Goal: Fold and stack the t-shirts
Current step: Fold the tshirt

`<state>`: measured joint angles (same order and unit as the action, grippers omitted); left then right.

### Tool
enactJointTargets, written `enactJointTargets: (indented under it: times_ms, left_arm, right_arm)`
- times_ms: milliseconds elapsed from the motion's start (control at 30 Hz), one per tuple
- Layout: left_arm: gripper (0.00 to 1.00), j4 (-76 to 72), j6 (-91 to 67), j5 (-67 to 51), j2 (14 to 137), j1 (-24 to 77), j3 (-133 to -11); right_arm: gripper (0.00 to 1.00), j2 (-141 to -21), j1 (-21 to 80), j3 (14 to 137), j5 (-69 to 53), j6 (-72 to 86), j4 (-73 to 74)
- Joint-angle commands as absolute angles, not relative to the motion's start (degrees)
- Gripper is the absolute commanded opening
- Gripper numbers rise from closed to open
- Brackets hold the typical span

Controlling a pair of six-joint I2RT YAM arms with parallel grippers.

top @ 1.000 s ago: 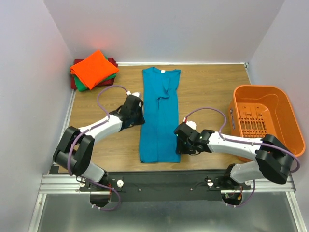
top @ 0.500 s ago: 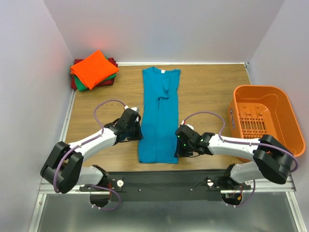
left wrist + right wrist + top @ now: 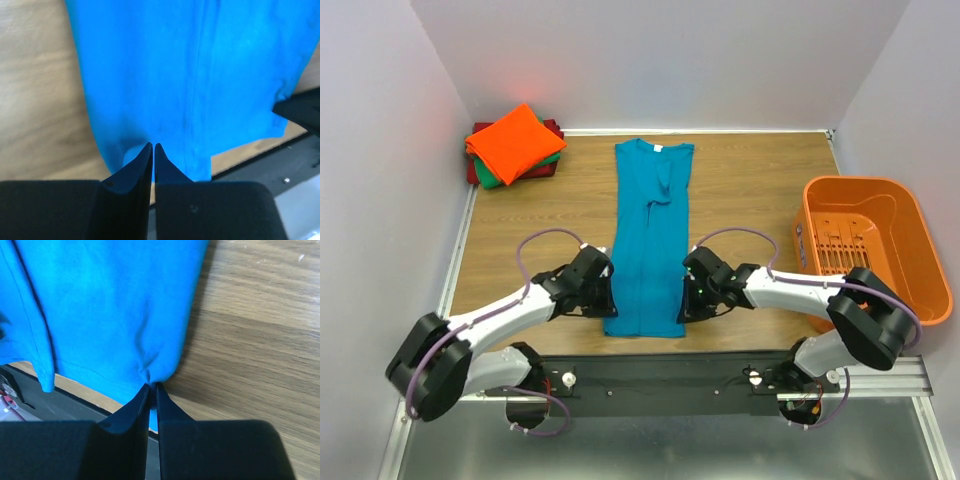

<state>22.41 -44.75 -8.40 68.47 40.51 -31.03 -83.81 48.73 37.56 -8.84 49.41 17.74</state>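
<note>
Ann: What is the biggest thing here?
Ben: The brown wooden desk. In the middle of it lies the blue t-shirt. It is folded into a long strip. The strip runs from the far side to the near edge, and the neck is at the far end.
Ann: What is on the right?
Ben: An orange basket with slots in it. It is well apart from the blue t-shirt.
Ann: Where are the other shirts?
Ben: In a pile in the far left corner. The orange shirt is on top. A green shirt peeks out under it. A dark red shirt is at the bottom (I can only see its edges).
Ann: And the hands?
Ben: The left hand has its fingers pressed together on the near left corner of the blue t-shirt, but not pinching the cloth. The right hand pinches the near right corner. Both are down low at the near hem.
</note>
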Motion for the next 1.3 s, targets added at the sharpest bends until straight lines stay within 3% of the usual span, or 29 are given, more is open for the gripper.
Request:
enactJointTargets:
  times_ms: [0,233,733,800,1000,1267]
  left_arm:
    - [0.08,26.45,-50.78,-6.42,60.5,41.22,-28.31]
    - [0.0,23.73,-55.89,-6.51,54.5,41.57,-22.15]
    - [0.0,18.02,-54.41,-7.03,56.69,42.63,-21.44]
    - [0.03,17.23,-53.27,-7.29,56.52,42.63,-22.23]
    - [0.26,17.31,-54.4,-6.07,53.18,42.63,-22.5]
    - [0.3,23.19,-56.59,-2.29,54.05,42.71,-23.73]
  right_arm:
    - [0.16,-84.91,47.9,33.31,-1.33,48.95,26.1]
    - [0.16,-80.07,47.9,32.7,2.72,54.75,26.89]
    - [0.17,-76.12,47.81,31.12,4.31,60.38,30.15]
    - [0.17,-74.01,47.81,30.59,4.74,60.73,30.23]
    - [0.45,-66.28,47.81,29.27,3.78,60.38,30.32]
    - [0.47,-68.98,47.9,30.76,1.14,56.08,30.06]
